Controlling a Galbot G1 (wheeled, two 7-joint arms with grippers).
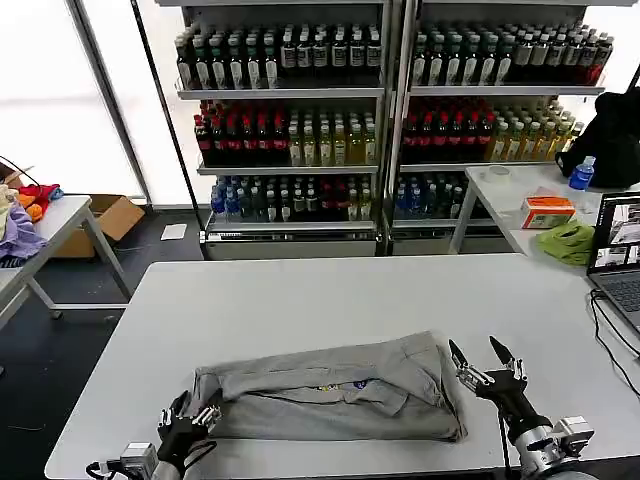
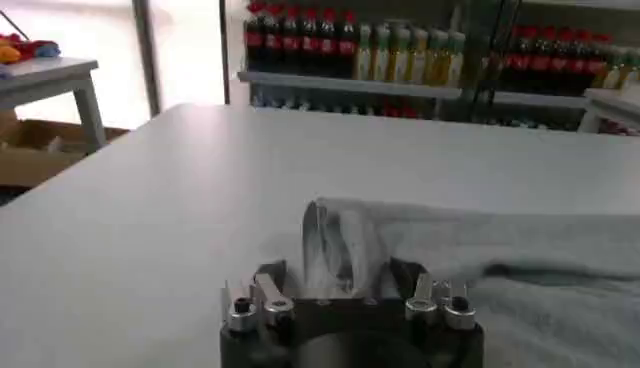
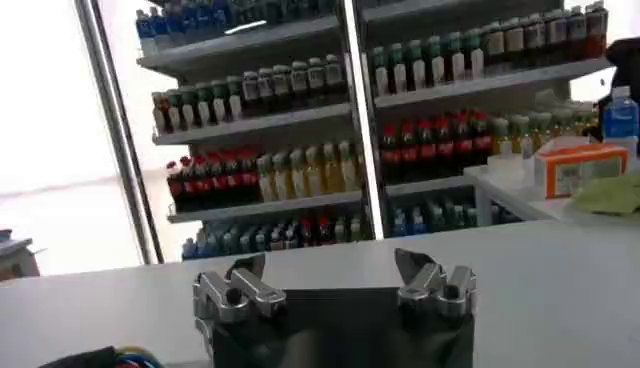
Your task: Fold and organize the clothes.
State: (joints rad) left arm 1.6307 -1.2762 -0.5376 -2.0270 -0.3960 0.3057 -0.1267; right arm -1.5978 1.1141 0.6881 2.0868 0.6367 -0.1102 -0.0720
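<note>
Gripping shirt (image 1: 330, 395), left fingers (image 1: 205, 415) closed

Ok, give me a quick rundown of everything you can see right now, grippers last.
Shirt: one, light grey, folded lengthwise on the near part of the table.
Table: one, white, in front of the robot.
Shelves of bottles: two racks, mixed colours, behind the table.
Side table: white, back right, with an orange box, lime-green cloth and blue bottle.
Laptop: one, far right edge.
Cardboard box: brown, floor at left.
Left gripper: at the shirt's left end, fingers around the cloth.
Right gripper: open, beside the shirt's right end.
</note>
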